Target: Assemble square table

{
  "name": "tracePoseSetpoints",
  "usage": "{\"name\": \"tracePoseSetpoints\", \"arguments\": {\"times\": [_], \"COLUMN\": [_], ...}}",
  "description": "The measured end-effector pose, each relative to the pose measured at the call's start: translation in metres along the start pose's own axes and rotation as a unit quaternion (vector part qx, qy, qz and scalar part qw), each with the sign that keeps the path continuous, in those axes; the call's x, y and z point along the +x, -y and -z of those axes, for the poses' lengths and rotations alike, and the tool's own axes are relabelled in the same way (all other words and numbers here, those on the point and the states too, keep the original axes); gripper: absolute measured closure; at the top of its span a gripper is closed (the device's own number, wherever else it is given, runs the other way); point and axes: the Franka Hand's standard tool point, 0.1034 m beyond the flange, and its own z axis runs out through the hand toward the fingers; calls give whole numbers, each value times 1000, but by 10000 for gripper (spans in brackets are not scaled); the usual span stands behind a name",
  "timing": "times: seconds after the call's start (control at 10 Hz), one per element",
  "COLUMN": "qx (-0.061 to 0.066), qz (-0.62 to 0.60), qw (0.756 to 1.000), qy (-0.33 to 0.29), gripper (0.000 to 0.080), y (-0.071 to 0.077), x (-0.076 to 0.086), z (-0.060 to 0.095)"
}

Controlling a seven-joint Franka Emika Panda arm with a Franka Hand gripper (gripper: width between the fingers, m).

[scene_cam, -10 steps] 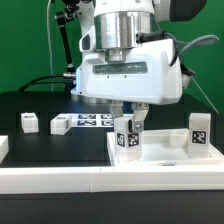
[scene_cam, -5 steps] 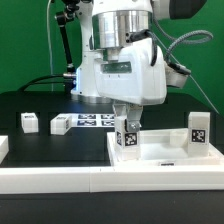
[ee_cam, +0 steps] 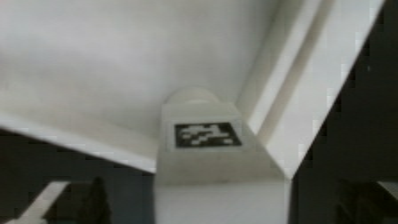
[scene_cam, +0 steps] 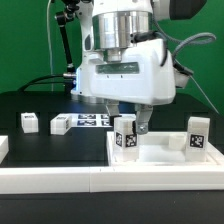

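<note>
No words or numbers are legible; only black-and-white pattern tags [ee_cam: 208, 135] on the legs [scene_cam: 197, 136].

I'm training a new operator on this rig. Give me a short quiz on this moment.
1. True or false: the gripper is clamped on a leg.
2. How many legs stand upright on the square slab?
3. The two loose legs lie: A on the slab; B on the black table, exterior view's left; C between the jaws.
Key: 1 false, jaws open beside the centre leg; 2 two, centre leg and side leg; 3 B.
</note>
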Motion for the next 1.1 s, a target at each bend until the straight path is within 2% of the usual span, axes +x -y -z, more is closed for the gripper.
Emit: {"name": "tracePoseSetpoints", "arguments": {"times": [0.2,0.5,1.1], "qx": [0,0,-3], "qz": [86,208,374], "qw": [996,978,927], "qy": [-1,0,0], "gripper": [151,151,151], "y": [1,2,0], "x": [0,-2,-1], "z": [0,0,-2]}}
